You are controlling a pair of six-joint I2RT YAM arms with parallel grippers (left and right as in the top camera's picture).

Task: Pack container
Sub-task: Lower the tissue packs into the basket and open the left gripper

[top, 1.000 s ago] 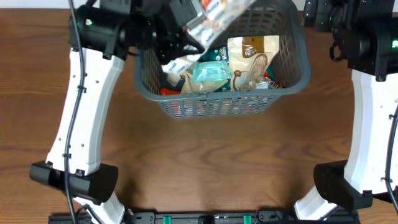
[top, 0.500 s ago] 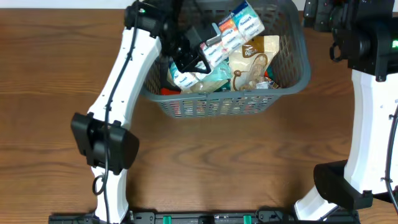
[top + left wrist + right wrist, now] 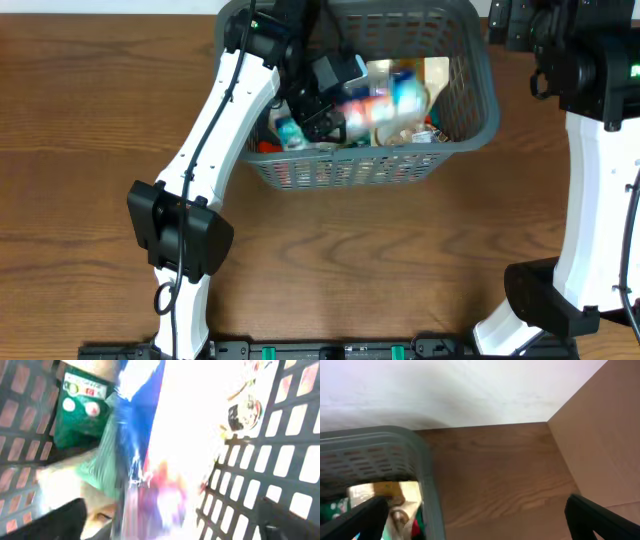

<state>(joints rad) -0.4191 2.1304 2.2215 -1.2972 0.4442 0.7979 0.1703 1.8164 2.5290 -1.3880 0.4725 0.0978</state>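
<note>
Inside the container (image 3: 350, 172), at the top middle of the overhead view, the left gripper (image 3: 175, 520) hangs with its jaws wide apart. A blurred pack of pocket tissues sits just under them and looks loose, on top of the other packs. The container's long side runs left to right across the frame. Off its upper right corner the right gripper (image 3: 477, 520) hovers outside the rim, jaws spread and empty, so the left arm is the nearer one.
</note>
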